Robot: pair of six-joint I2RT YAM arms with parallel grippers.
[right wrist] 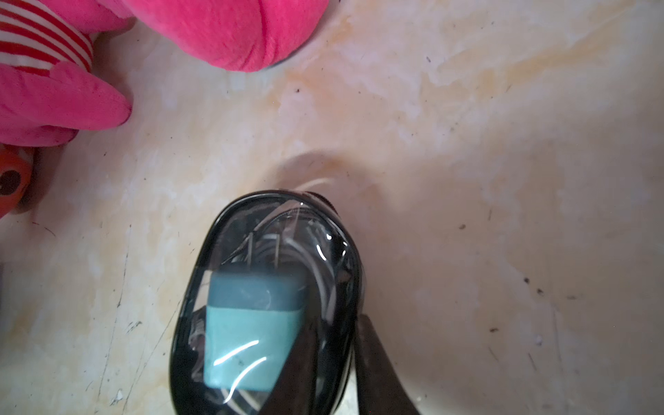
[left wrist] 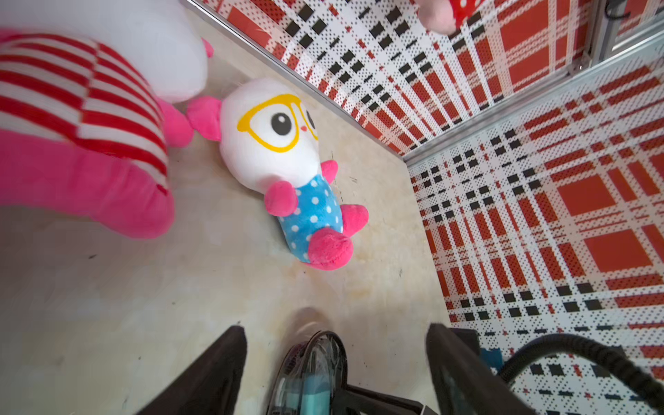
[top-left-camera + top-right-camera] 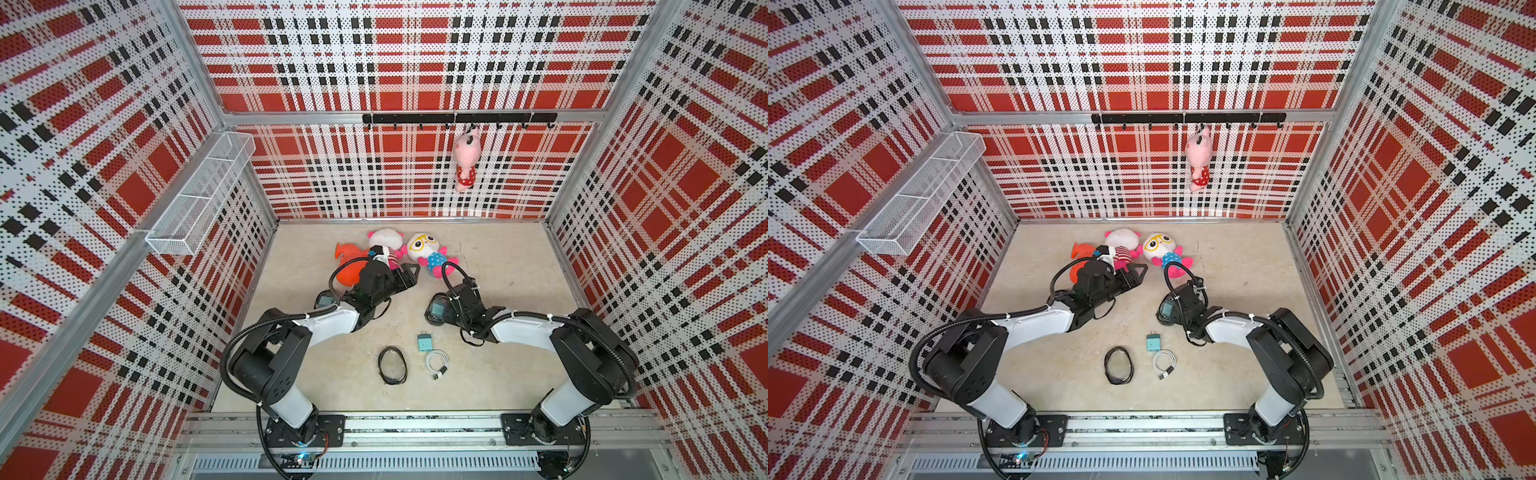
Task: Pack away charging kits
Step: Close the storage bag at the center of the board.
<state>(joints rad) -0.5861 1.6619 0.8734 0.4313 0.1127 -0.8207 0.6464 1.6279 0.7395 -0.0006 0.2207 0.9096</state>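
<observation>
Right wrist view shows the right fingers pinching the rim of a packed case, one finger across its clear face and one outside the rim. Through that face sit a teal adapter and strands of white cable. This reads as the pick-up of a filled case, and the hold is thin. Only an edge is caught, so it wants a firm squeeze set well over the rim before any lift, or the glossy shell may pivot or slip out. Lift it straight and slowly, since a pink plush foot lies just beyond its far end and could snag it. Left wrist view has the left fingers spread wide. A blurred case shows edge-on, low between them, and I cannot tell whether they touch it or which case it is. Those fingers could steady the shell, but should close on the rim, not the clear face. In a top view a second case with teal inside lies by the left arm. A loose adapter and loose cable lie on the counter near an empty case; that kit looks yet to be packed.
</observation>
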